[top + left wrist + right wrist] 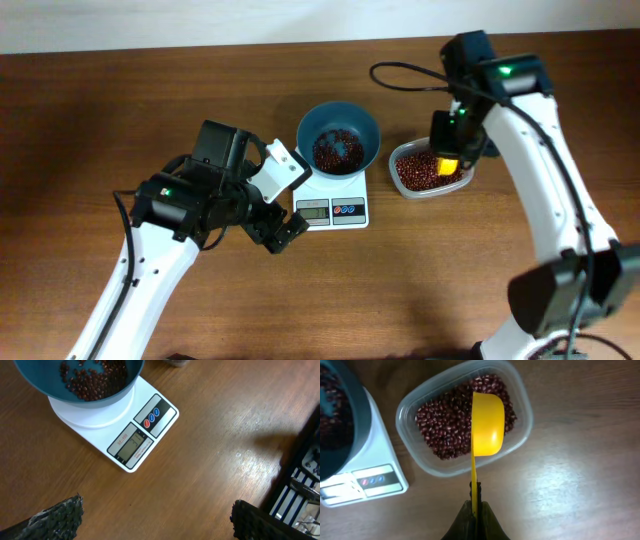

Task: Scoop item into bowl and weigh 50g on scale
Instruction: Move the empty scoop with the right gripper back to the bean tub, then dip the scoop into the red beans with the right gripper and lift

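Right hand (pixel 475 510) pinches yellow scoop (pixel 487 422) above container (pixel 520 400) beside the scale (pixel 335 210); left hand (pixel 283 232), spread, hovers off the scale's front-left edge.

On the table (pixel 120 100), seen from overhead, the scale (pixel 333 208) sits near the middle. The bowl (pixel 345 115) stands on its platform toward 12 o'clock, leaving the display and buttons clear at the 6 o'clock edge. Beans (pixel 337 150) lie in the bowl. The container (pixel 524 420) sits just beside the scale at 3 o'clock, with more beans in it. The scoop (pixel 487 422) hangs over the container, its handle clamped in the right gripper (pixel 475 510). The left gripper (pixel 282 230) is at 8 o'clock of the scale, near its display corner and apart from it.
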Robot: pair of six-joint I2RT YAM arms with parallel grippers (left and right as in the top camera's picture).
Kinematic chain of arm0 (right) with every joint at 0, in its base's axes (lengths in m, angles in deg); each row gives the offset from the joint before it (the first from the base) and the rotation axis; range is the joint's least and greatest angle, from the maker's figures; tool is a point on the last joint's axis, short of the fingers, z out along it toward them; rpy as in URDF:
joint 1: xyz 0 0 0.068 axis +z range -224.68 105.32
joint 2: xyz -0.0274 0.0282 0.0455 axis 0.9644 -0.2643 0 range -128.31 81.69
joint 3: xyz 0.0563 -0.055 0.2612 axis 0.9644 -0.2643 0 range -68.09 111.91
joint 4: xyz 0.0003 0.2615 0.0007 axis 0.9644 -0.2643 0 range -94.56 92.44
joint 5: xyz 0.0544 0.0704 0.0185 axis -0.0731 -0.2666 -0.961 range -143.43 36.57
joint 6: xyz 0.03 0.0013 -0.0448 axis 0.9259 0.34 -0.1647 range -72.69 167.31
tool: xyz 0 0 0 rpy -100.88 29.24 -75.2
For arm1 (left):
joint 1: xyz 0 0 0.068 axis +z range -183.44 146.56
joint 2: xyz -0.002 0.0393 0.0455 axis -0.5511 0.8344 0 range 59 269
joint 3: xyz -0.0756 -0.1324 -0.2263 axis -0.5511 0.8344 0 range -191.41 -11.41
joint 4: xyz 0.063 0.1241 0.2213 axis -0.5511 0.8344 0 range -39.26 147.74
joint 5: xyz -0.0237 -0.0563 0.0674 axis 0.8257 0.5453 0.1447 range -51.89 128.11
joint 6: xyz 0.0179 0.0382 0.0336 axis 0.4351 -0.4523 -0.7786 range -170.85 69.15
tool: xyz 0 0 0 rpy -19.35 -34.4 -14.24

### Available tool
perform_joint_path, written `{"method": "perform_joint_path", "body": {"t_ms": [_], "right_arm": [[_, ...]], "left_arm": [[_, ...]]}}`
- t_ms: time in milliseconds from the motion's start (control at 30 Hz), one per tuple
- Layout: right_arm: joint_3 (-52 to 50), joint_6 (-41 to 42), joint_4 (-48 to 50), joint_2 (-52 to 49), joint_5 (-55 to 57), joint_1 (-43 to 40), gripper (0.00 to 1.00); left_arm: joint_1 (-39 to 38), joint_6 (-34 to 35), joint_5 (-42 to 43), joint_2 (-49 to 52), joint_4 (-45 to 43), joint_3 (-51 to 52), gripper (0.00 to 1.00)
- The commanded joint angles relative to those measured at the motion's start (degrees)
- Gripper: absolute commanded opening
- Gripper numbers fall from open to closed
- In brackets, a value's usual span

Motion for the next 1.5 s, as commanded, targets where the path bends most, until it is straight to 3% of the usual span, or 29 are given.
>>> {"method": "perform_joint_path", "body": {"t_ms": [0,367,633,1467], "right_arm": [[0.94,0.66,1.27,-2.23,-1.09,0.37,0.04],[0.94,-1.09,0.96,-4.46,-7.06,0.39,0.04],[0.94,-0.83,-3.3,-4.55,-2.45,0.31,0.04],[0.92,-2.36,3.23,-8.39,-12.37,-1.33,0.04]], "left_arm": [[-0.13,0.57,0.74,-0.13,0.07,-0.81,0.99],[-0.13,0.57,0.74,-0.13,0.07,-0.81,0.99],[-0.13,0.55,0.74,-0.13,0.07,-0.81,0.99],[-0.13,0.57,0.74,-0.13,0.07,-0.81,0.99]]}}
